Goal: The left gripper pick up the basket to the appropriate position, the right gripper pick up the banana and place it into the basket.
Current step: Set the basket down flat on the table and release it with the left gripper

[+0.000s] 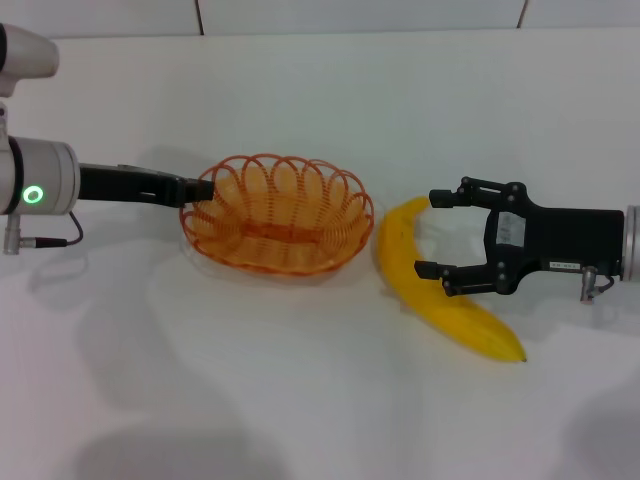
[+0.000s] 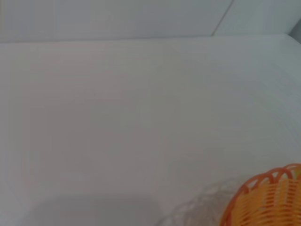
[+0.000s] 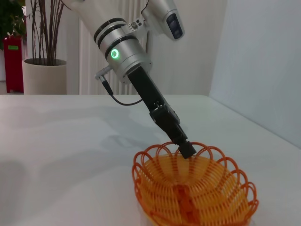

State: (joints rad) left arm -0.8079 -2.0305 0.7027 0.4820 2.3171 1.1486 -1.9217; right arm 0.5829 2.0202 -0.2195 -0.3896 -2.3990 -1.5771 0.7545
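Note:
The orange wire basket [image 1: 290,250] stands at the middle of the white table, empty. My left gripper [image 1: 198,190] reaches in from the left and is shut on the basket's left rim; the right wrist view shows the left gripper [image 3: 186,149] pinching the rim of the basket [image 3: 193,200]. A corner of the basket [image 2: 268,200] shows in the left wrist view. The yellow banana [image 1: 450,315] lies on the table just right of the basket. My right gripper [image 1: 432,233] is open above the table, one finger by the banana's upper end and the other over its middle.
The white table [image 1: 300,400] runs to a wall at the back. A potted plant [image 3: 44,70] stands beyond the table's far side in the right wrist view.

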